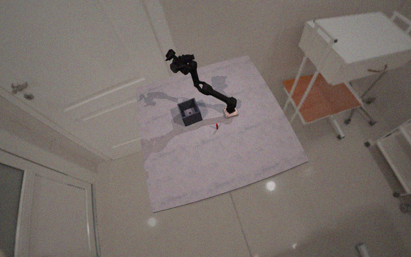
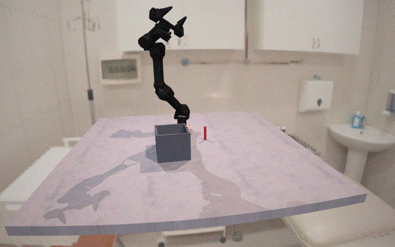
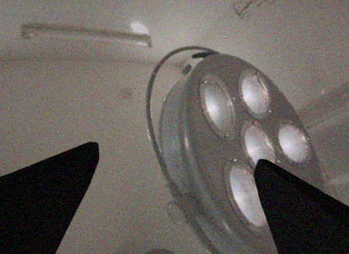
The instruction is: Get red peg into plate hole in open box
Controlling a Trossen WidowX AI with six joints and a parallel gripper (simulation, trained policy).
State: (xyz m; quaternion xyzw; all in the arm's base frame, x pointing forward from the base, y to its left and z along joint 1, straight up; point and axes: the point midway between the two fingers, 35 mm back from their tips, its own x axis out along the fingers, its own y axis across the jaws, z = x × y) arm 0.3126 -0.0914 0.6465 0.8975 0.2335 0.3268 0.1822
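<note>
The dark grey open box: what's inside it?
From above, the open box shows a lighter plate at the bottom with a small dark spot, probably the hole. Its near walls hide the inside from the exterior view.

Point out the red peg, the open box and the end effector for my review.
Red peg [image 1: 217, 126] [image 2: 205, 133]: top and exterior views, side.
Open box [image 1: 193, 119] [image 2: 173, 147]: top and exterior, outer wall.
End effector [image 2: 179, 12] [image 3: 179, 159]: exterior and wrist, between fingertips.

One red peg [image 1: 217, 126] [image 2: 205, 133], one open box [image 1: 193, 119] [image 2: 173, 147], one arm [image 1: 211, 91] [image 2: 158, 68], one pincer [image 2: 179, 13] [image 3: 179, 159], one worktop [image 1: 226, 159] [image 2: 269, 171].
</note>
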